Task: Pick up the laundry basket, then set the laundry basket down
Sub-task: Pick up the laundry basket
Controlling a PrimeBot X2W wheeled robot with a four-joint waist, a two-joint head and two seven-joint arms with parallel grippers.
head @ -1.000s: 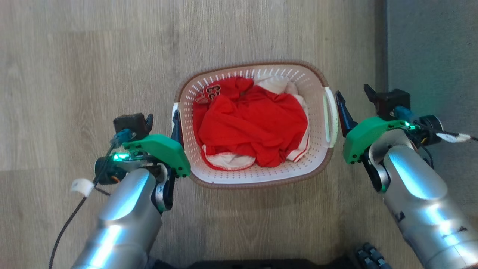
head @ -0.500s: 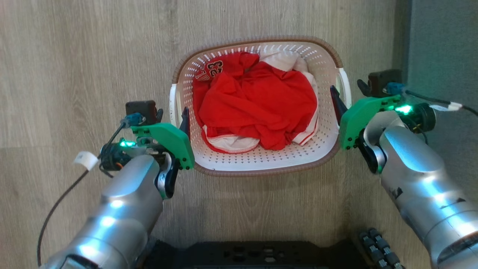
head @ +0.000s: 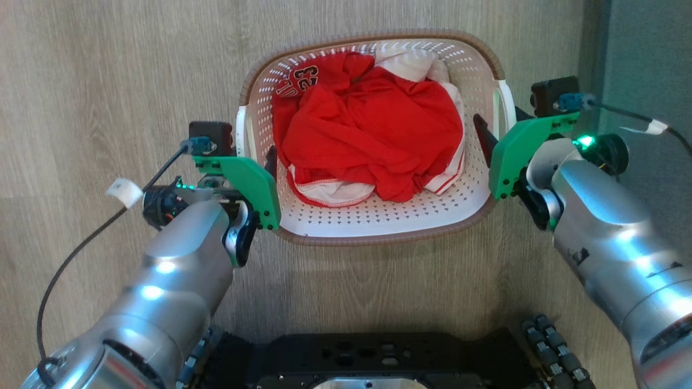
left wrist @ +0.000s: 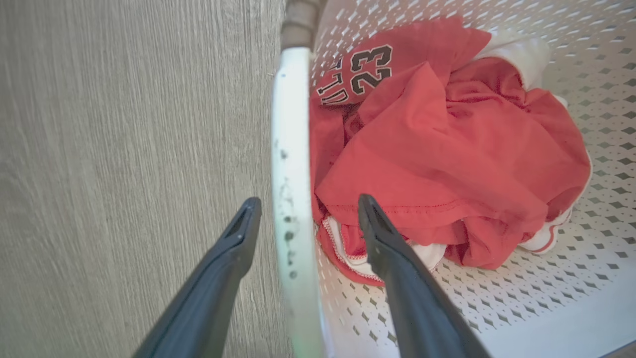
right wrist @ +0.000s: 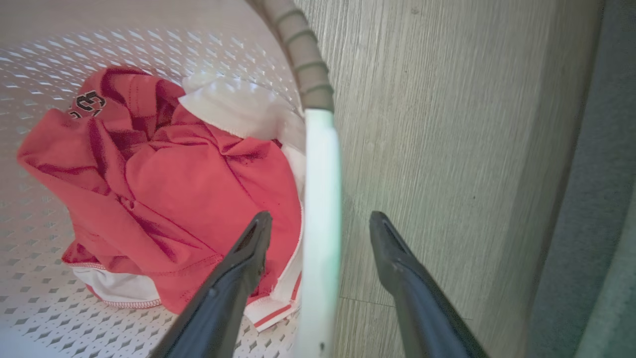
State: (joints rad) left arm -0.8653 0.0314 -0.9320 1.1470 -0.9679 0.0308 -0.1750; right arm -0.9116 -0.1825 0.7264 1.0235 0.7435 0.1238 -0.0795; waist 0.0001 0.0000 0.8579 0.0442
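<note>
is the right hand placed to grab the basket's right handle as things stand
Probably yes: the right hand is open, one finger either side of the white handle of the laundry basket, with nothing between.

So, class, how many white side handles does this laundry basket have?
2: the left handle, straddled by the open left end effector, and the right handle, straddled by the open right end effector. Neither is hidden.
</note>
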